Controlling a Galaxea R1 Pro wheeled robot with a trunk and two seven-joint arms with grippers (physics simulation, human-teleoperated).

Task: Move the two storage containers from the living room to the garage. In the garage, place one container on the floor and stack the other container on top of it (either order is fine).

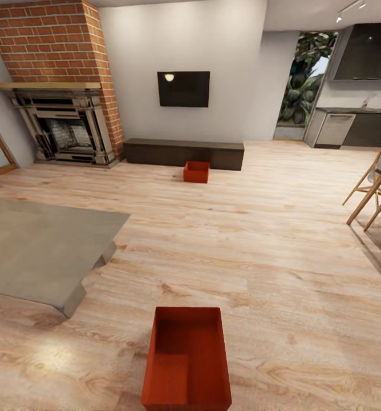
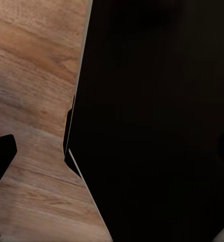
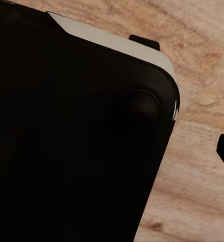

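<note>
The nearer storage container (image 1: 186, 359) sits on the light wood-plank floor (image 1: 282, 240) right at the bottom of the head view, long side running away from the camera, open top up and nothing inside it. The second storage container (image 1: 196, 172) sits well apart from the first, far across the living room, on the planks just in front of the long low dark bench (image 1: 183, 153), a little right of the bench's middle. Above the bench a black TV (image 1: 183, 89) hangs on the pale wall, and to its left stands the red-brick fireplace (image 1: 62, 123) with a wooden mantel. Between the fireplace side and the near container a grey slab-topped low table (image 1: 39, 251) fills the left of the room, its corner near the closer bin but not touching it. On the right edge stand wooden chair legs (image 1: 370, 197), and beyond them, in the far right corner, a dark kitchen counter (image 1: 356, 125) beside an opening full of green leaves (image 1: 304, 80). In the left wrist view a large black body of the robot (image 2: 157, 121) covers most of the picture over wood planks, with a dark finger tip (image 2: 0, 159) at the edge; the right wrist view is much the same, a black rounded housing (image 3: 76, 136) over planks. Whether either gripper is spread or pressed together, I cannot tell.
</note>
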